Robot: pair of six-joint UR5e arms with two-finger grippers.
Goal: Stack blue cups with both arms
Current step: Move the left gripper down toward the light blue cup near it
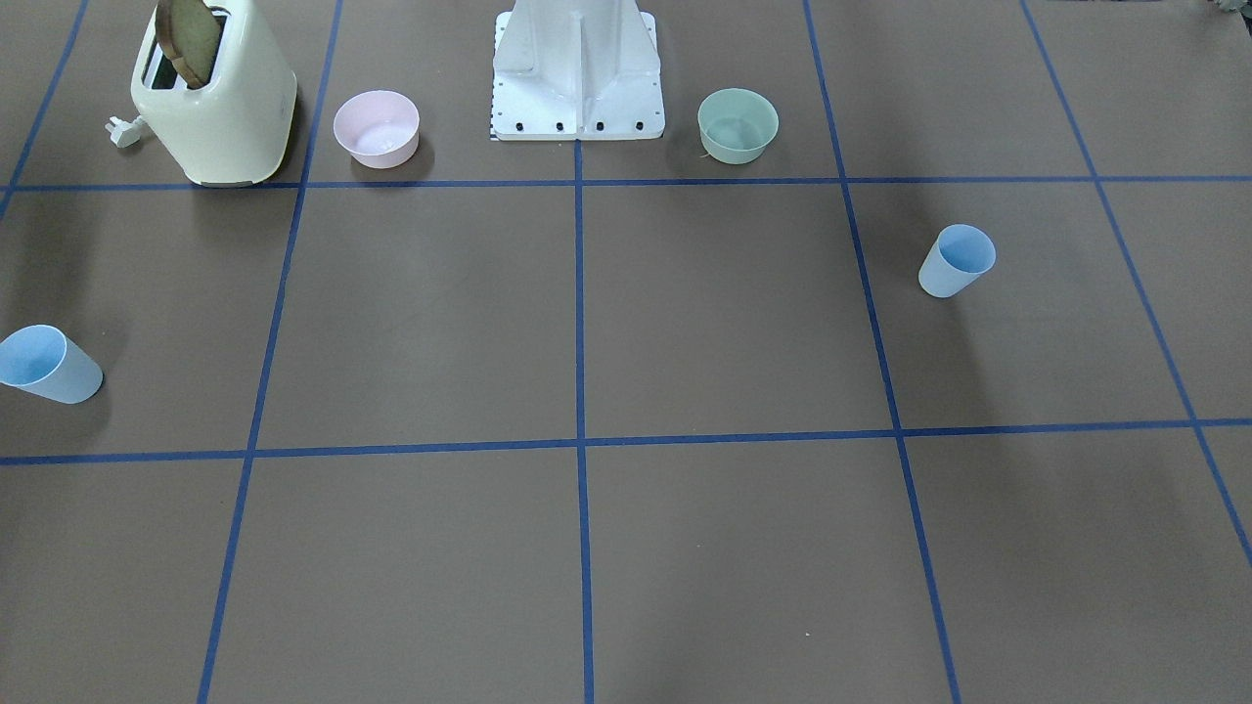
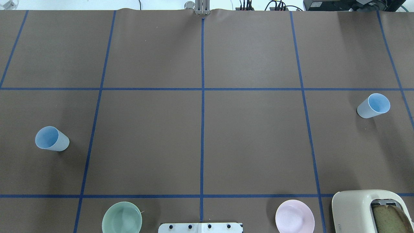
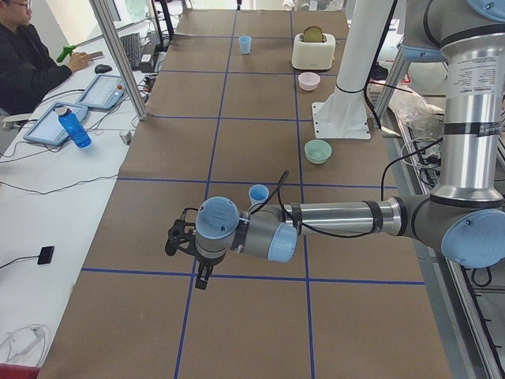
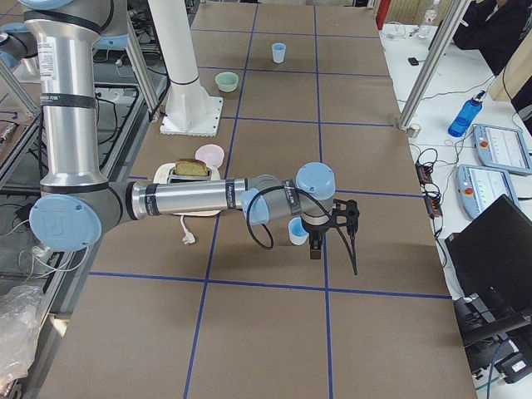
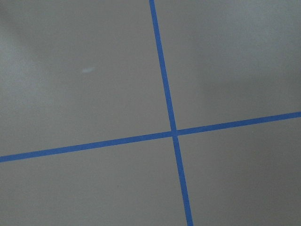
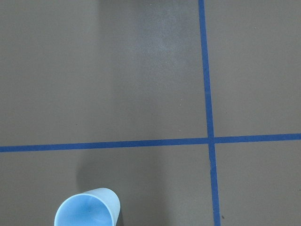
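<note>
Left gripper (image 3: 183,237) and right gripper (image 4: 337,220) are being held aloft, jaws spread wide open. Left cup (image 2: 51,139) and right cup (image 2: 373,105) are being seen upright at the overhead's side edges. They are judged light, slick plastic, best pinched across the rim.

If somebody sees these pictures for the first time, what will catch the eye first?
On the brown table, the left blue cup and the right blue cup stand upright, far apart, near opposite ends. The left arm and the right arm each reach out over the table near a cup. A cream toaster holding a bread slice stands beside the pink bowl.
</note>
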